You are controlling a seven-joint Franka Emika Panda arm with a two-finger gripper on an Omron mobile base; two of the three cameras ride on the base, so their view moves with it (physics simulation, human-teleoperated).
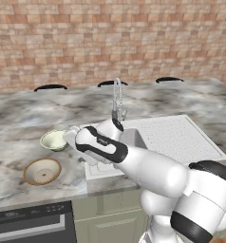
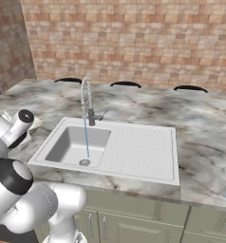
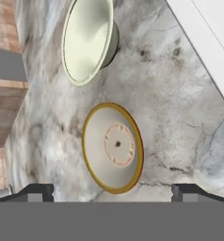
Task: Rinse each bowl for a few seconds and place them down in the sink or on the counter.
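Two bowls lie on the marble counter (image 1: 20,118) left of the sink (image 1: 181,152). The deeper pale green-cream bowl (image 1: 53,140) sits nearer the sink. The shallow bowl with the tan-orange rim (image 1: 42,171) lies closer to the counter's front edge. In the hand view the tan-rimmed bowl (image 3: 114,147) is just ahead of my gripper (image 3: 113,194), and the green-cream bowl (image 3: 88,40) is farther off. The gripper is open, its fingertips (image 3: 36,192) spread wide and holding nothing. A thin stream of water (image 2: 86,137) runs from the chrome faucet (image 2: 86,97) into the basin (image 2: 79,144).
The ribbed draining board (image 2: 138,149) takes up the sink's right half. The sink's white rim (image 3: 208,37) crosses the hand view's upper right. Dark seat backs (image 1: 49,87) line the far counter edge before a brick wall. A dark appliance panel (image 1: 29,223) sits under the counter front.
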